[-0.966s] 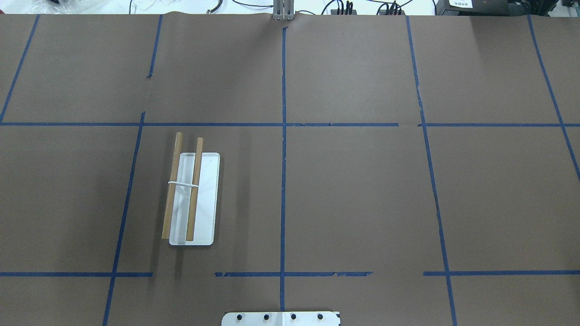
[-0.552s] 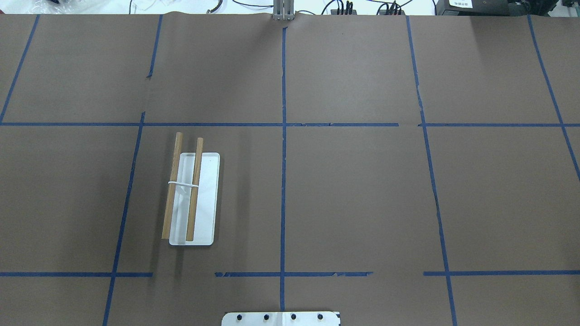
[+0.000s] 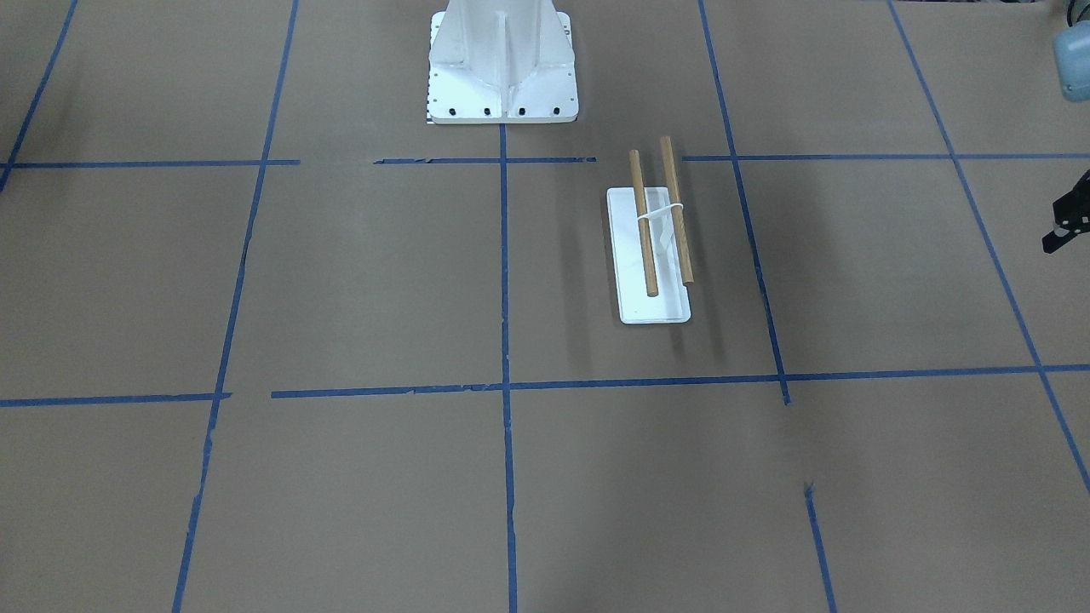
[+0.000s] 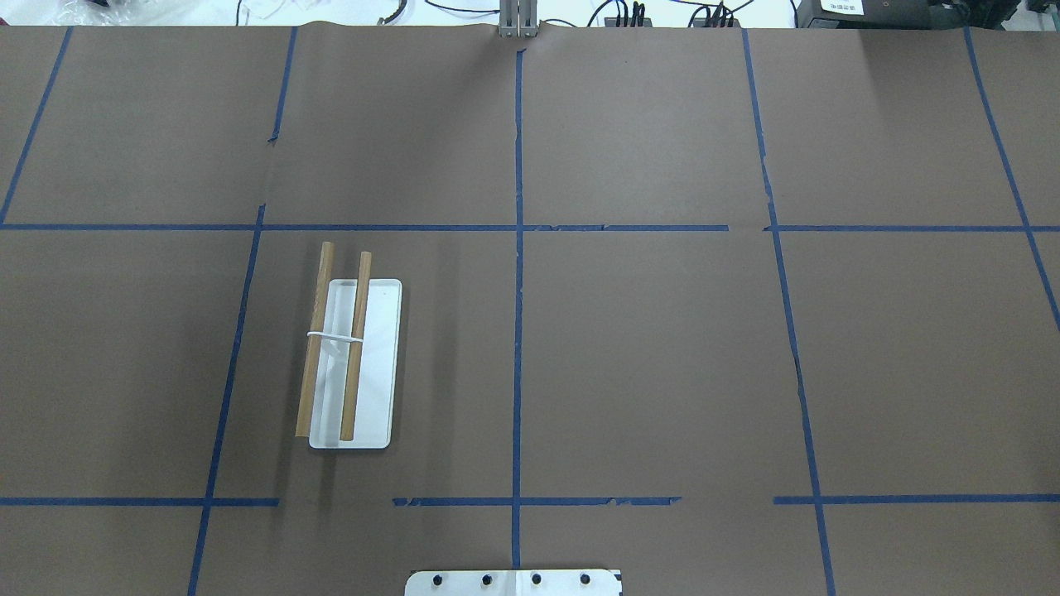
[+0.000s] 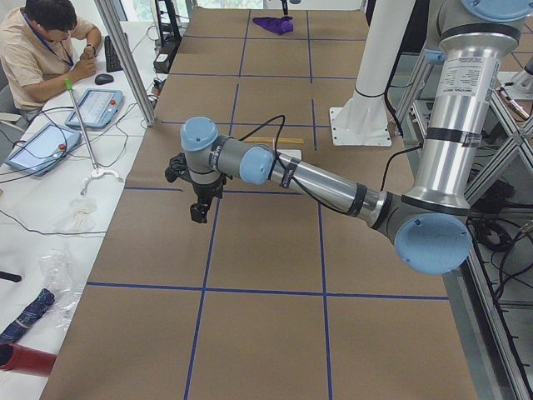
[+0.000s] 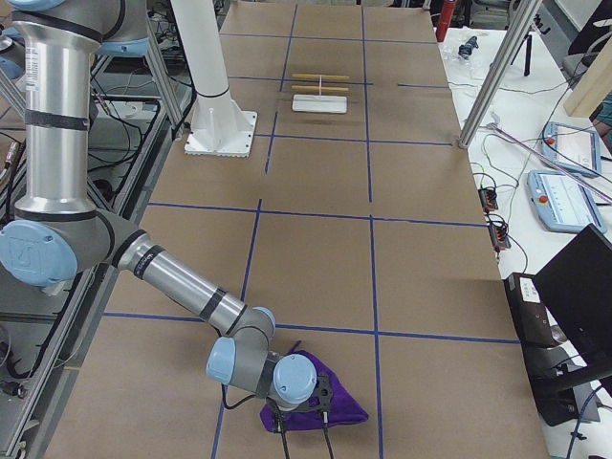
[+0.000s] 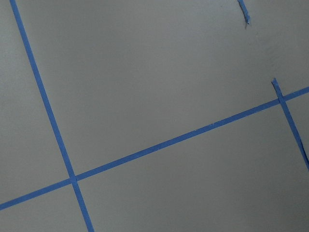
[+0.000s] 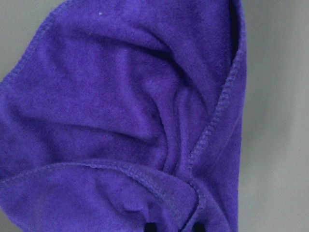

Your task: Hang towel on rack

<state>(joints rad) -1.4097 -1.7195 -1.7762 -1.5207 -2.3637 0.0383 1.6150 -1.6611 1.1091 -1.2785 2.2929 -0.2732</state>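
The purple towel (image 6: 320, 409) lies crumpled on the brown table at the end on my right; it also shows far off in the exterior left view (image 5: 273, 25). My right gripper (image 6: 304, 419) is down on it. In the right wrist view the towel (image 8: 120, 106) fills the frame, and two dark fingertips (image 8: 150, 226) stand close together with a fold of it between them. The rack (image 4: 370, 364), a white base with two wooden rods, stands left of centre (image 3: 656, 306). My left gripper (image 5: 198, 212) hovers over bare table, far from the rack; I cannot tell whether it is open or shut.
The table is covered in brown paper with blue tape lines (image 4: 518, 331). The robot's white base (image 3: 502, 68) stands at the near middle edge. An operator (image 5: 46, 46) sits at a side desk with tablets.
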